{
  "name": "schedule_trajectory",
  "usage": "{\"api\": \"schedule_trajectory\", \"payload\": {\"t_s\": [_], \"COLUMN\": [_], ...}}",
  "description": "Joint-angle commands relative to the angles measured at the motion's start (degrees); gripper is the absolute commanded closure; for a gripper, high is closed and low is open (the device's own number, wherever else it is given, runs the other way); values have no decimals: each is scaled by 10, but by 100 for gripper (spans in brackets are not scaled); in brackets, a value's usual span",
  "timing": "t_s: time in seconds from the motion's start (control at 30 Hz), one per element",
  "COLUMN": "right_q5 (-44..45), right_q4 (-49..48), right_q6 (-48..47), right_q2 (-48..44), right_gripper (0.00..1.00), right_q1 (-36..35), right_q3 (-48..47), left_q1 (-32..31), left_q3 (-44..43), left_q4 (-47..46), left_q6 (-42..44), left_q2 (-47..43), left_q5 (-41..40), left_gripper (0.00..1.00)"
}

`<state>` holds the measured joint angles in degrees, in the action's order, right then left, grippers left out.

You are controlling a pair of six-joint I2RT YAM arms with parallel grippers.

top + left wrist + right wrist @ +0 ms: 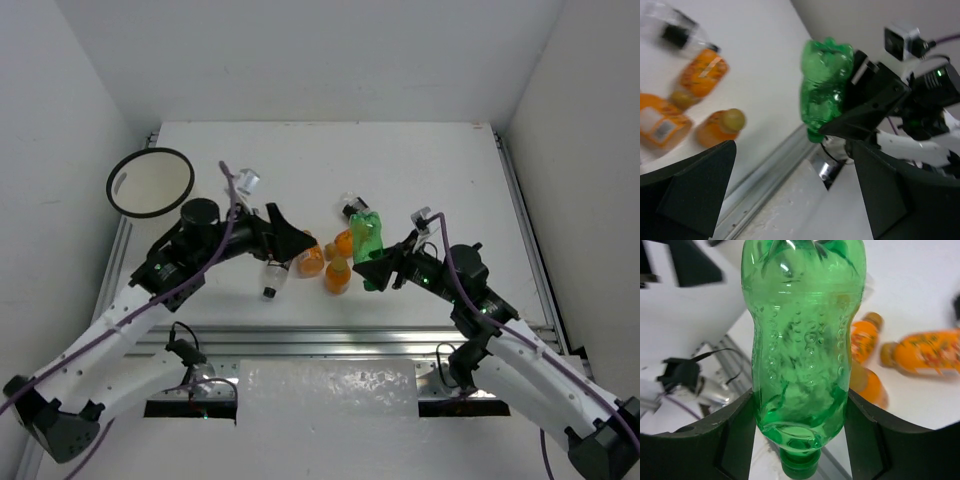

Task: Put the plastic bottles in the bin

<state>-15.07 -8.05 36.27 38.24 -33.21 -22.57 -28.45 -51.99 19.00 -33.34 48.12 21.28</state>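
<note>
Right gripper (799, 400) is clamped on the green bottle (800, 340). One finger is pressed against each side of the shoulder, and the cap end points down, back toward the wrist. The base sticks out past the fingertips.

The bottle looks lifted off the bench (420, 170), but no view shows the gap clearly, so I'm not sure. From above it sits centre-right, just beside the cluster of orange bottles (338, 275).

Left gripper (295, 243) is spread wide with nothing between the fingers. It hangs just left of the orange cluster, pointing across at the green bottle, but apart from it.

- **Bin:** the bin (109, 183) is at the far-left corner of the bench, well apart from the green bottle and on the other side of the left arm. I can't see any bottle inside it from the overhead view.
- **Clear bottles on the bench:**
  - The black-capped clear bottle (272, 278) lies under the left gripper.
  - A second clear bottle (248, 182) lies further back, near the bin.
  - A third clear bottle (350, 208) lies just behind the green one.
</note>
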Motion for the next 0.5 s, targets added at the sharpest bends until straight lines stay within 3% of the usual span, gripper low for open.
{"api": "schedule_trajectory", "payload": {"t_s": [0.0,0.17,0.4,0.47], "right_q5": [-92,-71,-93,-100], "right_q4": [-40,-2,4,2], "right_q6": [-32,-50,-64,-65], "right_q2": [15,53,62,63], "right_gripper": [91,91,91,91], "right_q1": [-9,-29,-58,-61], "right_q3": [-60,-118,-143,-142], "left_q1": [-83,-165,-179,-179], "left_q3": [-21,-50,-101,-103], "left_q4": [-118,-163,-141,-150], "left_q6": [-35,-35,-21,-18], "left_q2": [36,118,195,200], "left_q5": [-14,-81,-171,-177], "left_gripper": [0,0,1,9]}}
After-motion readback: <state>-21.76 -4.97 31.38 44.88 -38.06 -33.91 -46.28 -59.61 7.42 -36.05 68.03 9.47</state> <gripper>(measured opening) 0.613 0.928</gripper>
